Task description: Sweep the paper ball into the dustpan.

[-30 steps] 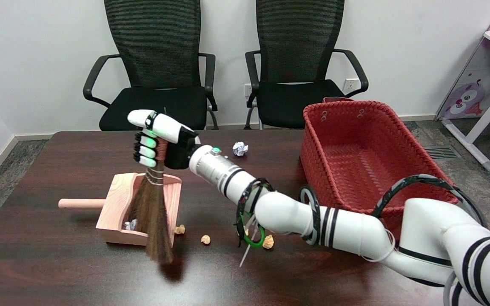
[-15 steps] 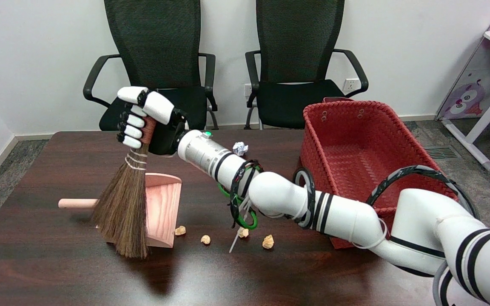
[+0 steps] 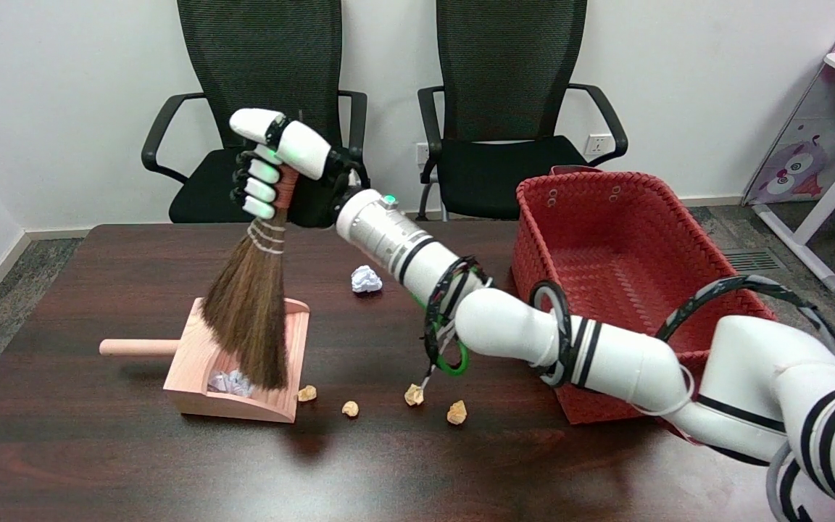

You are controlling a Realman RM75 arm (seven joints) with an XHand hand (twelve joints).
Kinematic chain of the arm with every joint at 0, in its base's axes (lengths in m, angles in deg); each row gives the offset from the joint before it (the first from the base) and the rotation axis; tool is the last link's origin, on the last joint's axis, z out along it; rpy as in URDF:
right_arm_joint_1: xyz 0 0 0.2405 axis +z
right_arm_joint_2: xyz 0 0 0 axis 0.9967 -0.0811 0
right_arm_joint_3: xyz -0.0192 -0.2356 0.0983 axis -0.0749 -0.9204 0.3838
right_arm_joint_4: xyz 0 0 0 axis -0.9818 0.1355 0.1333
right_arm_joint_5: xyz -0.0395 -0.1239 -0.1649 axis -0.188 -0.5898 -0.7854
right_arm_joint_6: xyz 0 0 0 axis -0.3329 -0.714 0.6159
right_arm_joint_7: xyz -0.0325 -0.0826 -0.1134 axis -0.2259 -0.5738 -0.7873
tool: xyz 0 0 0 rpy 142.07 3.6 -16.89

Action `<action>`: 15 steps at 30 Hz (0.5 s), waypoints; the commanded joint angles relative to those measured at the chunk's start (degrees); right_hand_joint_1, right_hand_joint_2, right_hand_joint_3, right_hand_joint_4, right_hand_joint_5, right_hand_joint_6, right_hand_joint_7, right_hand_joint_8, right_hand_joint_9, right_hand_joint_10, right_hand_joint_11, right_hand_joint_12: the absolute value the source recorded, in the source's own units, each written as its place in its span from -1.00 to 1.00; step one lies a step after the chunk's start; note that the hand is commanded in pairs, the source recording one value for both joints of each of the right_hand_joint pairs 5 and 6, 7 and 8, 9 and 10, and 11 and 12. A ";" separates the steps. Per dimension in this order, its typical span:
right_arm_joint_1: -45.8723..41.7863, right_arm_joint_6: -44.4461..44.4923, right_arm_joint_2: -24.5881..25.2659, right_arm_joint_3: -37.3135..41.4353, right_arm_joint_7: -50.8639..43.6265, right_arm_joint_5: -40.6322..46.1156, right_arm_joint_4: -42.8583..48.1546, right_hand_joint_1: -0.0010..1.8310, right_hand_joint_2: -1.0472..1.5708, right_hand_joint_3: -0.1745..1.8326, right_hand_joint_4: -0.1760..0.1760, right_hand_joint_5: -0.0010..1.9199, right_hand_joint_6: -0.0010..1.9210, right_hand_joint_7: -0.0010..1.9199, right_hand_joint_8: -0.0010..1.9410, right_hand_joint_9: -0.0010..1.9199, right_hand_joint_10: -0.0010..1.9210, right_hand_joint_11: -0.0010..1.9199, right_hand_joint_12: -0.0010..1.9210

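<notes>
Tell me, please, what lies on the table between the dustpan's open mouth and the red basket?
In the head view, four small tan crumbs lie in a loose row between the dustpan and the red basket; farther back sits a white paper ball.

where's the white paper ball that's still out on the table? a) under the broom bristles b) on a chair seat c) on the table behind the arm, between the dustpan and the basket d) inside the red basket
c: the loose white paper ball lies on the bare table, to the right of the dustpan and left of the red basket, clear of the broom held in the right hand.
</notes>
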 commanded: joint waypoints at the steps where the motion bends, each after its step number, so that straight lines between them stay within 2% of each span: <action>1: 3.51 -0.44 -8.81 0.96 -0.57 -9.98 -1.63 0.10 1.00 0.05 0.11 1.00 1.00 1.00 0.98 1.00 1.00 1.00 1.00; 5: 7.55 -3.99 -10.14 0.29 -0.88 -16.13 2.24 0.13 1.00 -0.14 0.10 1.00 1.00 1.00 0.98 1.00 1.00 1.00 1.00; 10: 11.59 -6.33 -9.14 0.22 -3.25 -22.61 8.80 0.14 1.00 -0.34 0.10 1.00 1.00 1.00 0.98 1.00 1.00 1.00 1.00; 15: 15.75 -7.49 -8.02 -0.03 -8.75 -26.55 14.30 0.14 1.00 -0.45 0.08 1.00 1.00 1.00 0.98 1.00 1.00 1.00 1.00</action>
